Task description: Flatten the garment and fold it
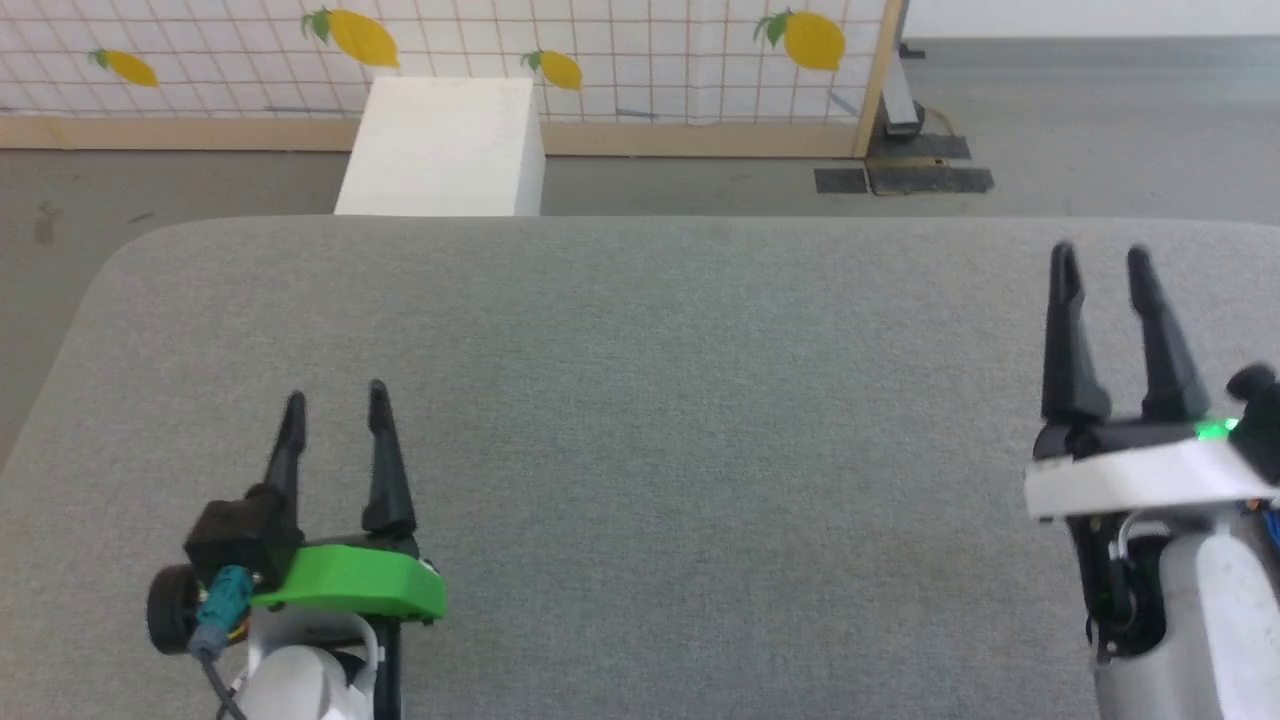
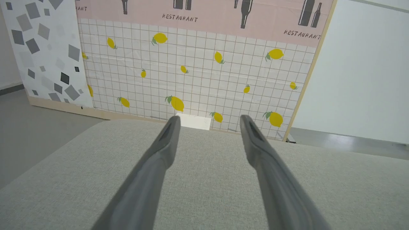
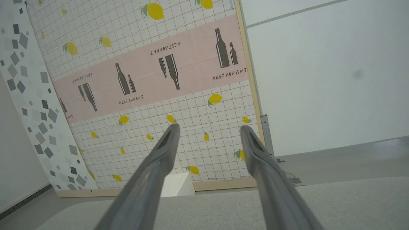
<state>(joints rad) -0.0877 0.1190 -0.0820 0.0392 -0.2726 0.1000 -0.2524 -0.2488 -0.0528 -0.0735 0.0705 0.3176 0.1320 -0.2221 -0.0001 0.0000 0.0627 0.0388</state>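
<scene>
The garment is out of view. My left gripper (image 1: 335, 398) hovers over the near left of the grey fabric surface (image 1: 650, 400), its two dark fingers spread with nothing between them. At the right edge my right gripper (image 1: 1100, 255) stands open and empty, raised a little higher over the surface. In the left wrist view my left gripper (image 2: 209, 118) points across the grey surface (image 2: 207, 179) toward the lemon-patterned screen. The right wrist view has my right gripper (image 3: 209, 127) tilted upward at that same screen, fingers apart.
A white box (image 1: 440, 145) stands on the floor just past the surface's far edge. Behind it runs a lemon-patterned screen (image 1: 620, 60) with a wooden frame. A dark metal foot (image 1: 905, 170) of the screen sits on the floor at the far right.
</scene>
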